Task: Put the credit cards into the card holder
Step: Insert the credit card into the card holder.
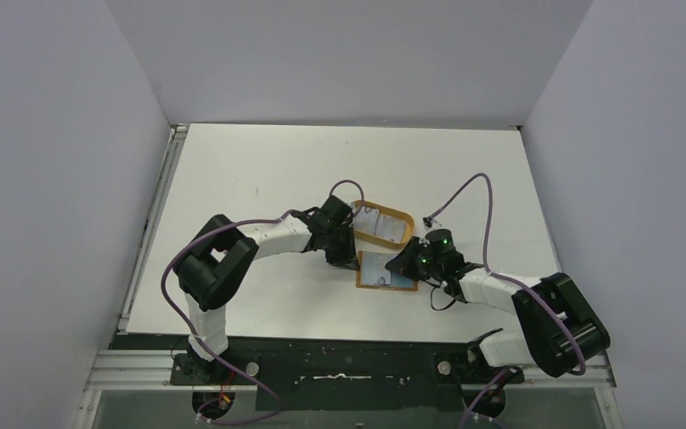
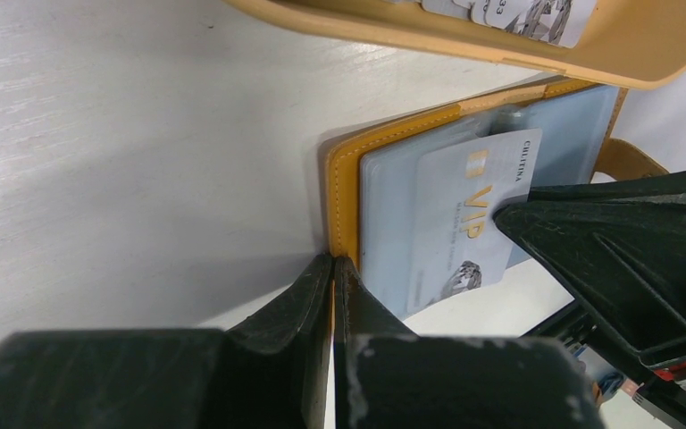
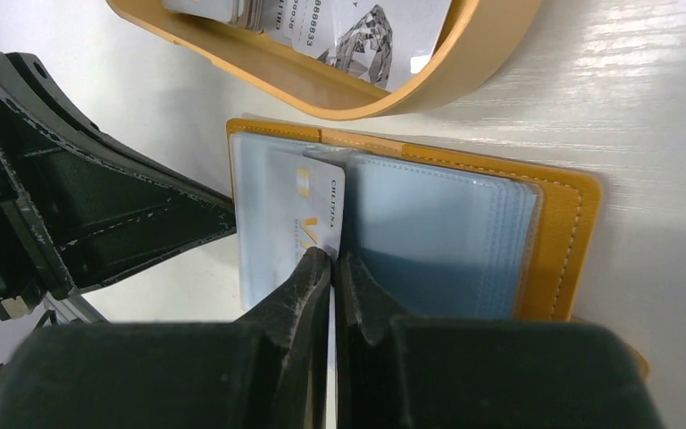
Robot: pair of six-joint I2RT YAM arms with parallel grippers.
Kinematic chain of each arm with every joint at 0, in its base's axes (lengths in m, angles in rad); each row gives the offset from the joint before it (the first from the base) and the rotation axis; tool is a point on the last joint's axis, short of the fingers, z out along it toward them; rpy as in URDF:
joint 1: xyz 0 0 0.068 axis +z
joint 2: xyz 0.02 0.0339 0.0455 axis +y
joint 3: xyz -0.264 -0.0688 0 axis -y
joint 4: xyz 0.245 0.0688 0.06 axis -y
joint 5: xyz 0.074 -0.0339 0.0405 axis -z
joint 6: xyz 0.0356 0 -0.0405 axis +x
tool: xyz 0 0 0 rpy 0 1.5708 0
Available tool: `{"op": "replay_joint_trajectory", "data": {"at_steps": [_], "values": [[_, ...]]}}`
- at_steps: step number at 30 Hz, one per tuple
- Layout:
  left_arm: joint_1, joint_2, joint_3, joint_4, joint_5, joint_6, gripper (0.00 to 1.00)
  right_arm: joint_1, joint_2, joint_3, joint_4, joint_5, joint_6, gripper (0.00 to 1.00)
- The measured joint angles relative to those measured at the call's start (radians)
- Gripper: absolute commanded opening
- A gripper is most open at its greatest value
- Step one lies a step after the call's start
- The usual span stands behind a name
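Inventory, tabletop:

1. Holder point(image 3: 563, 223): orange, stitched rim. Lies open and flat on table point(image 1: 259, 179), clear pockets up, directly btwn my two grippers.
2. VIP card point(image 2: 464, 223): pale w/ gold lettering, tilted up on holder's L page over the clear pocket. Can't tell if it's inside the sleeve or on top.
3. L gripper point(image 2: 332, 261): clenched, holder's rim btwn fingers. Tips are down at holder's L edge, touching the stitched rim about midway along.
4. R gripper point(image 3: 331, 255): clenched, pinching the VIP card's edge. Tips hold the VIP card beside holder's centre fold. My two tips stand close together, w/ the card's width btwn them.
5. Tray point(image 3: 500, 54): tan, oval, shallow, just beyond holder's far edge. Can't tell if the two touch.
6. Spare cards point(image 3: 357, 31): pale, printed, overlapping inside tray, apart from both grippers.
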Motion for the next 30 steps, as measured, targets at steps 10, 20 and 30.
{"op": "replay_joint_trajectory", "data": {"at_steps": [10,20,30], "values": [[0.003,-0.005,-0.021,0.031,0.012,-0.022,0.00,0.049,0.065,0.024,0.041,0.022,0.031,0.00],[0.008,-0.018,-0.041,0.046,0.013,-0.026,0.00,0.069,0.062,0.045,0.012,0.051,0.029,0.17],[0.008,-0.023,-0.052,0.055,0.016,-0.027,0.00,0.092,-0.065,0.081,-0.194,0.097,-0.024,0.43]]}}
